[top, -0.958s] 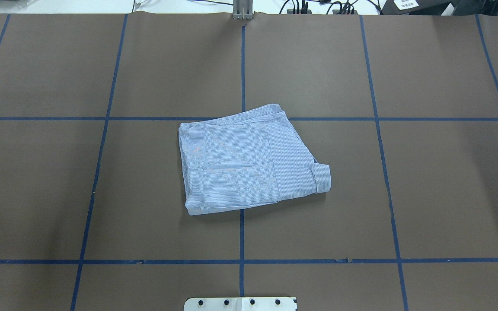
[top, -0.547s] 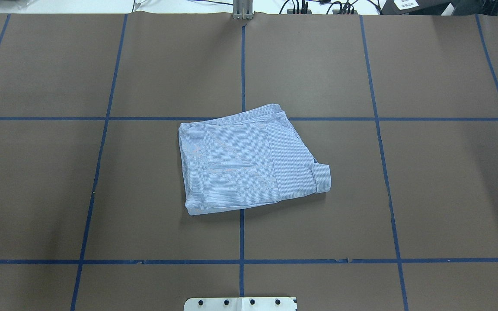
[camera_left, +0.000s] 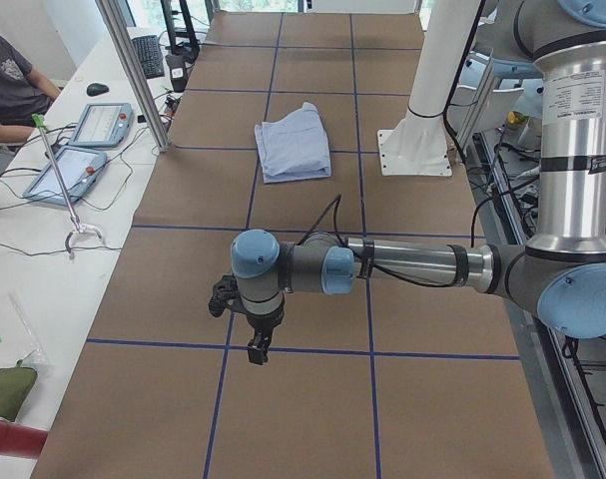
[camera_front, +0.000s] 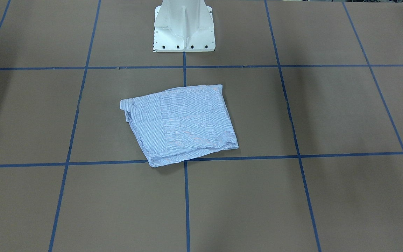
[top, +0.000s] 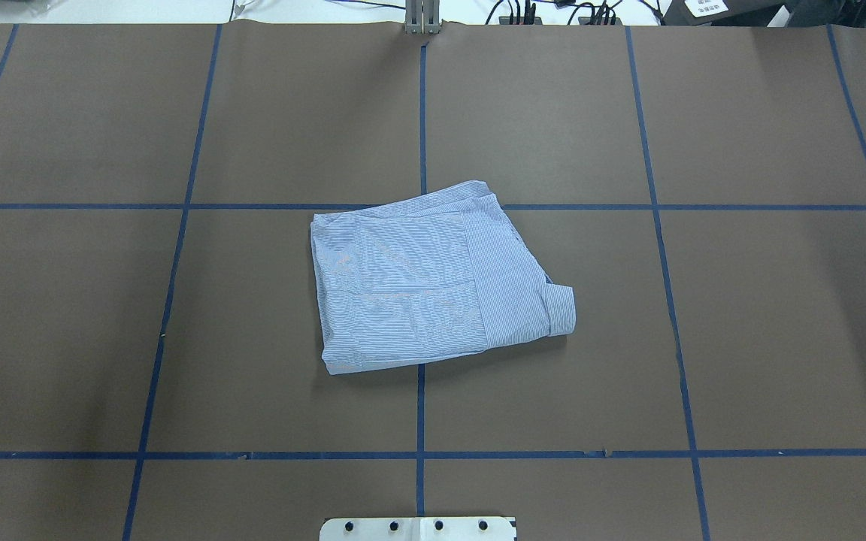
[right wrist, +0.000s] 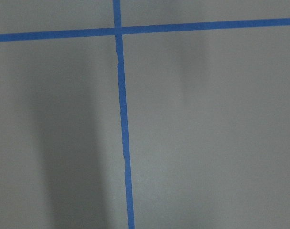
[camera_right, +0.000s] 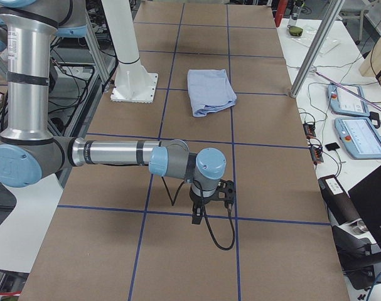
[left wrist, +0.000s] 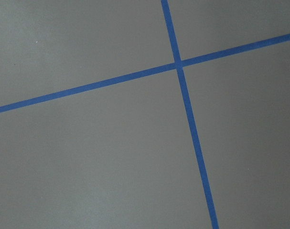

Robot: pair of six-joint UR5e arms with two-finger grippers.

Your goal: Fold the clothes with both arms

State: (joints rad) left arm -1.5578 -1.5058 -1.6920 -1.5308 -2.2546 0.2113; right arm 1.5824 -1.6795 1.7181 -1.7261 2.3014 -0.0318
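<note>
Brown paper covers the desk [top: 704,338], marked into squares by blue tape lines [top: 420,406]. One blue-and-white striped shirt [top: 418,285] lies on it, folded into a flat, roughly square packet. It sits out in front of the white pedestal [camera_front: 184,28], apart from it, with the centre tape line from the pedestal running under it. A cuff [top: 562,308] juts from the packet's corner on the robot's right, on the side nearer the pedestal. Nothing is touching the shirt.

The left arm [camera_left: 412,264] reaches out low over the desk, well off to the pedestal's left-hand side. Its left pincer [camera_left: 256,346] points down above a tape line, far from the shirt. The right arm [camera_right: 115,152] is placed likewise on the pedestal's other side, with the right pincer [camera_right: 197,217] hanging over bare paper near a tape line.

Both pincers appear only in the side views, so I cannot tell whether either is released or clenched. Neither is grasping the shirt. The wrist cameras show only brown paper and crossing tape.
</note>
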